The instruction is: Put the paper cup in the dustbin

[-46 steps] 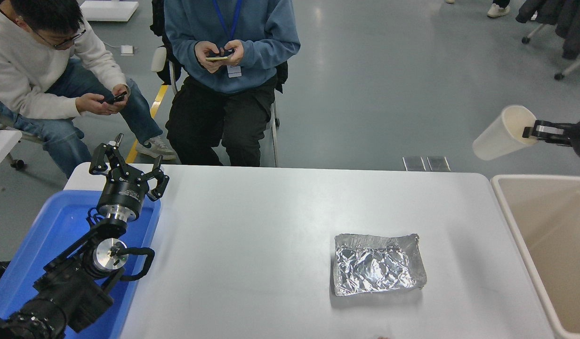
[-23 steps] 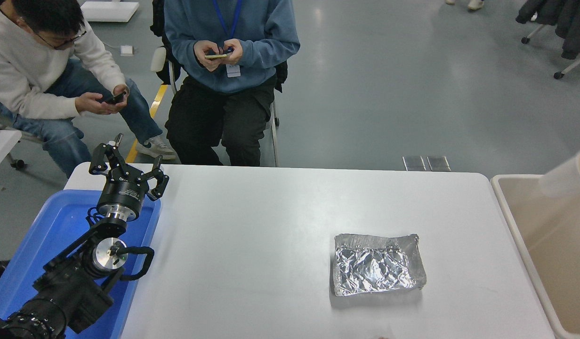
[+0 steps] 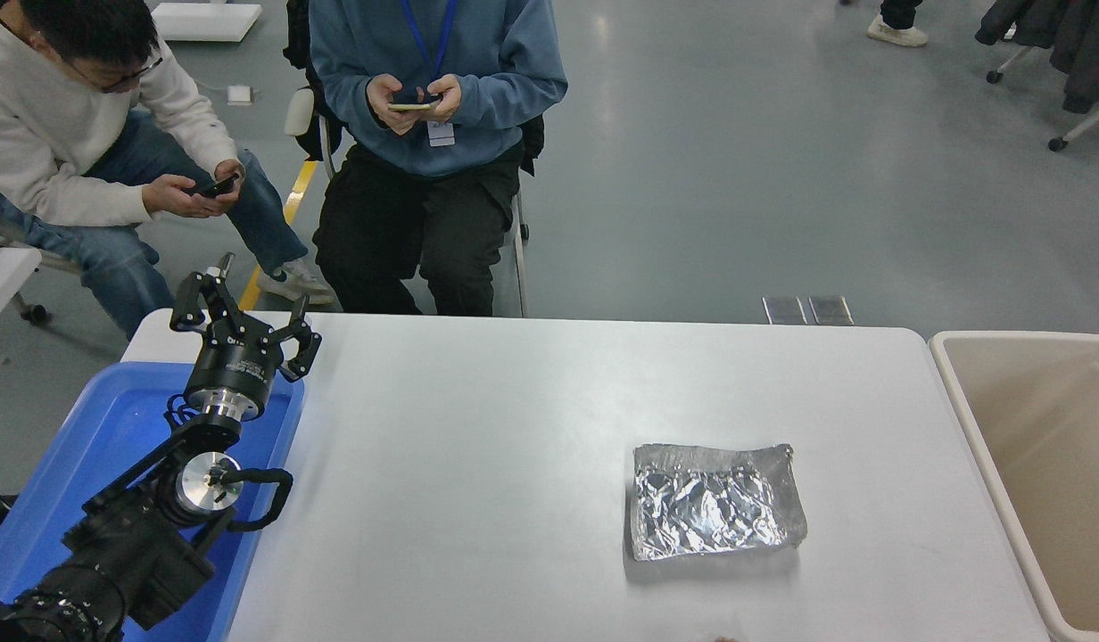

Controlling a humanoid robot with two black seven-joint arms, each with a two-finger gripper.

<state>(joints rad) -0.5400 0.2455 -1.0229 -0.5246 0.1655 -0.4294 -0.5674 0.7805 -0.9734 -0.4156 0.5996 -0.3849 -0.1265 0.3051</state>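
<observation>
The beige dustbin (image 3: 969, 419) stands off the table's right edge; only its left part is in view. The paper cup does not show in the current frame. My right arm and gripper are out of view. My left arm is parked at the lower left over the blue tray, and its gripper (image 3: 239, 319) stands open and empty.
A crinkled silver foil tray (image 3: 715, 501) lies on the white table (image 3: 478, 464) right of centre. A blue plastic tray (image 3: 95, 446) sits at the left edge. Two people sit at the far side, each holding a phone.
The right gripper, which held the cup above the bin, left the view. The cup was carried toward the bin, blurred half a second ago, and is now out of sight.
</observation>
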